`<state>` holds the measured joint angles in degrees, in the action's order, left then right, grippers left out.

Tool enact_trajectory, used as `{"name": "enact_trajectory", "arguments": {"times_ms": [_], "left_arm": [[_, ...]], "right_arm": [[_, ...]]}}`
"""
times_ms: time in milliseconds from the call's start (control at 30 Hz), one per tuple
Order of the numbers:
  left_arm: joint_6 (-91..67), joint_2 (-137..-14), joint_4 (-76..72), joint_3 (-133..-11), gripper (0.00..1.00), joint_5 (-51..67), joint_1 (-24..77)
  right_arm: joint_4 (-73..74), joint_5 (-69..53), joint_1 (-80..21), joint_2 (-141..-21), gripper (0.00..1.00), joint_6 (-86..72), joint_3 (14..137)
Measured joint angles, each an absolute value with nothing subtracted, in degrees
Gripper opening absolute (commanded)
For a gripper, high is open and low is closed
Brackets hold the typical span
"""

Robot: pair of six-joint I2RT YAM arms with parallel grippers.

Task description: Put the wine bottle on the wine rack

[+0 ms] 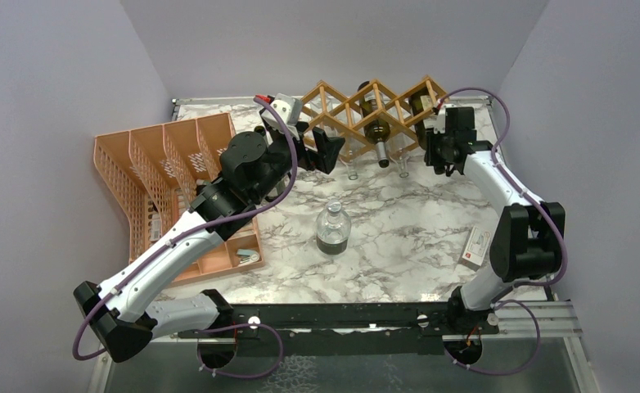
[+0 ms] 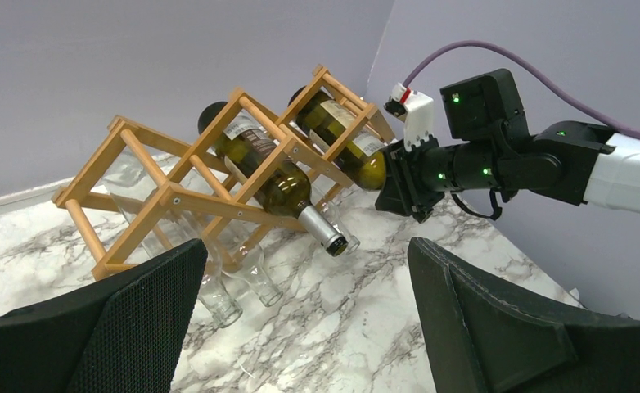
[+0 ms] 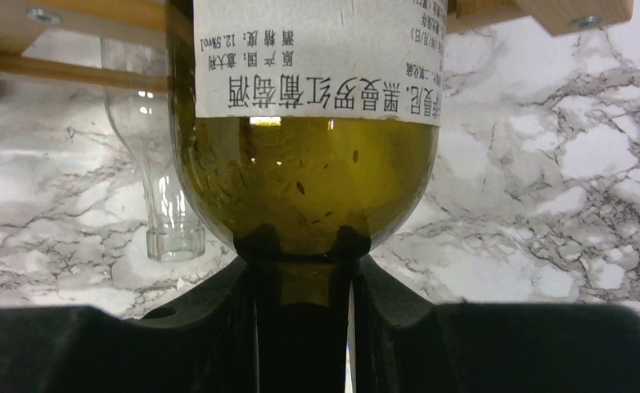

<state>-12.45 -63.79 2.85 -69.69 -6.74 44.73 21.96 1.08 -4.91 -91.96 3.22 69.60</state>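
- Seating the wine bottle (image 3: 300,164) in the right-hand cell of the wine rack (image 1: 358,106) looks like the step in hand. Its green body lies through the wooden slats, with the neck pointing toward the near side.
- The right hand (image 3: 304,270) is opening around that bottle's neck, its fingers (image 3: 218,319) on either side just below the shoulder.
- The left hand (image 2: 304,254) hangs wide apart and holds nothing, near the rack's left end.
- A second dark bottle (image 2: 268,168) lies in the middle cell, and clear glass bottles (image 2: 218,295) show low at the rack, necks down by the tabletop (image 1: 415,221).
- Next, I judge, the right hand must let go and draw back straight along the neck. It should neither drag the bottle out nor nudge the rack.
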Motion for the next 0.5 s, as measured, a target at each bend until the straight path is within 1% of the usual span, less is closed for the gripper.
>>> {"name": "enact_trajectory", "arguments": {"times_ms": [100, 267, 300, 367, 500], "left_arm": [[-12.51, -64.03, 2.85, -69.69, 0.99, -6.68, 44.75], [-12.62, -64.07, 2.85, -69.69, 0.99, -6.66, 44.75], [-12.62, -64.10, 2.85, -69.69, 0.99, -6.66, 44.75], [-12.64, -64.10, 2.85, -69.69, 0.99, -6.66, 44.73], [-12.62, -64.10, 2.85, -69.69, 0.99, -6.68, 44.73]], "right_arm": [[21.80, 1.13, -4.89, -93.49, 0.42, 2.59, 71.22], [18.98, 1.08, -4.89, -94.13, 0.47, 1.98, 72.99], [18.17, 1.06, -4.89, -94.13, 0.50, 1.96, 73.21], [17.08, 1.02, -4.89, -94.13, 0.58, 1.93, 73.58], [15.99, 0.95, -4.89, -94.13, 0.66, 1.98, 73.78]]}}
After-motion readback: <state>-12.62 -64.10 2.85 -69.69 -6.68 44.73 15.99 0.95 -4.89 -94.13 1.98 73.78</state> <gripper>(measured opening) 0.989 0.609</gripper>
